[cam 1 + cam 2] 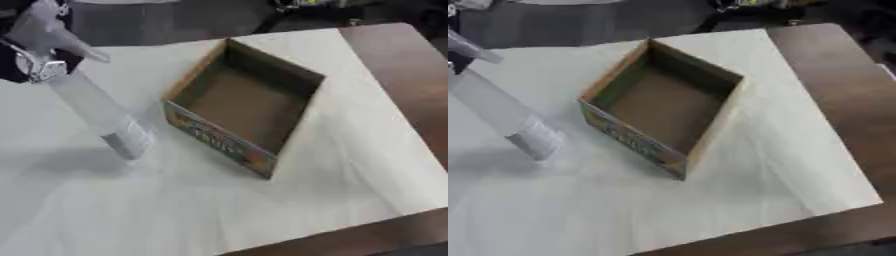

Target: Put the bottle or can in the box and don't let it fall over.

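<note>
A long pale translucent bottle (96,110) leans steeply, its top at the upper left and its other end (129,144) low over the white sheet, left of the box. My left hand (39,37) comes in from the upper left corner and is shut on the bottle's upper end; in the right eye view only a little of the hand shows at the left edge. The open cardboard box (219,136) has a colourful printed front wall and a bare brown inside, and stands askew at the centre, apart from the bottle. My right hand shows in neither view.
A white sheet (175,210) covers most of the brown wooden table (402,75), which shows bare at the right and along the front edge. Dark floor and clutter lie beyond the far edge.
</note>
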`<state>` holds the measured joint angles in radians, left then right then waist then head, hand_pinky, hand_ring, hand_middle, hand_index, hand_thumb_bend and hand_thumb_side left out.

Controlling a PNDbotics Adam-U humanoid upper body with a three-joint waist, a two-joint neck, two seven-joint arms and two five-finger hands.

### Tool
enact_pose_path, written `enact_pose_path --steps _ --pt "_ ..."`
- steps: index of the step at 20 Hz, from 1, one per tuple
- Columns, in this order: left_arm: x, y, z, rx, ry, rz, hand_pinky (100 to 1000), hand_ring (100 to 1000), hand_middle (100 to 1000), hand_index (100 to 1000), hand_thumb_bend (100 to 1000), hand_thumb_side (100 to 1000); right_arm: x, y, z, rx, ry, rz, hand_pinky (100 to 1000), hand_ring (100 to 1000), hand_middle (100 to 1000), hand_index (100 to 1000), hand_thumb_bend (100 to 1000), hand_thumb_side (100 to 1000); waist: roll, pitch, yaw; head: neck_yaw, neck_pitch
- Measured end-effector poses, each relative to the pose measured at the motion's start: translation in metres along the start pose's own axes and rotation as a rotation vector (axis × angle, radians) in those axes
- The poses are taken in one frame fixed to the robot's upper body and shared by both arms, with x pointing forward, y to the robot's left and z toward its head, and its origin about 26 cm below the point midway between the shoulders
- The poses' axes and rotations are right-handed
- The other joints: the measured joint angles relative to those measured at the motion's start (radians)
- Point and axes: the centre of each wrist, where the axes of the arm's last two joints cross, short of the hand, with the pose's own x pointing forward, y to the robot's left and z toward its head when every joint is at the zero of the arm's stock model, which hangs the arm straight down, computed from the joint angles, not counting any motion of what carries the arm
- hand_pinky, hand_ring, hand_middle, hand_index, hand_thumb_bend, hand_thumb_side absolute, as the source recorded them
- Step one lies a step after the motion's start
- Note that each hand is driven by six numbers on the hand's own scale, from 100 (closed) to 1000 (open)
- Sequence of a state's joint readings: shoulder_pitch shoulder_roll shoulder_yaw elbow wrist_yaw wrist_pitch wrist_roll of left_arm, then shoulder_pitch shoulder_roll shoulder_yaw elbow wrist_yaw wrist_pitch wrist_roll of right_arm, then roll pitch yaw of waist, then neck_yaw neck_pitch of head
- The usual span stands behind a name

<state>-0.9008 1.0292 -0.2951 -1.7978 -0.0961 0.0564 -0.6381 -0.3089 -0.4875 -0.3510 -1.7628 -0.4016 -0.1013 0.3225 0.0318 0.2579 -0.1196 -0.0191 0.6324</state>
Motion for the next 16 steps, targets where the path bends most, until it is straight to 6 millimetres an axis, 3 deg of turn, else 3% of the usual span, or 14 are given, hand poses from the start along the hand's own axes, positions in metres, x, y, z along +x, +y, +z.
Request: enact_pose_path --steps 13,14,15,16 --pt "0.015 0.022 0.001 0.113 -0.083 0.045 100 100 100 229 100 209 0.0 0.0 0.0 -0.002 -0.001 -0.006 974 1000 1000 905 100 265 0.014 -0.009 -0.037 0.014 0.0" --pt "0.017 0.024 0.001 0.127 -0.093 0.043 100 100 100 230 100 273 0.0 0.0 0.0 -0.002 -0.002 -0.006 974 1000 1000 905 100 271 0.016 -0.01 -0.039 0.014 0.0" --pt "0.019 0.028 0.001 0.144 -0.103 0.037 100 100 100 230 100 208 0.0 -0.001 0.0 -0.003 -0.002 -0.006 974 1000 1000 905 100 266 0.017 -0.011 -0.041 0.014 0.0" --pt "0.021 0.032 0.0 0.159 -0.113 0.031 100 100 100 231 100 199 0.001 -0.001 0.0 -0.003 -0.002 -0.006 974 1000 1000 905 100 266 0.019 -0.012 -0.042 0.014 0.0"
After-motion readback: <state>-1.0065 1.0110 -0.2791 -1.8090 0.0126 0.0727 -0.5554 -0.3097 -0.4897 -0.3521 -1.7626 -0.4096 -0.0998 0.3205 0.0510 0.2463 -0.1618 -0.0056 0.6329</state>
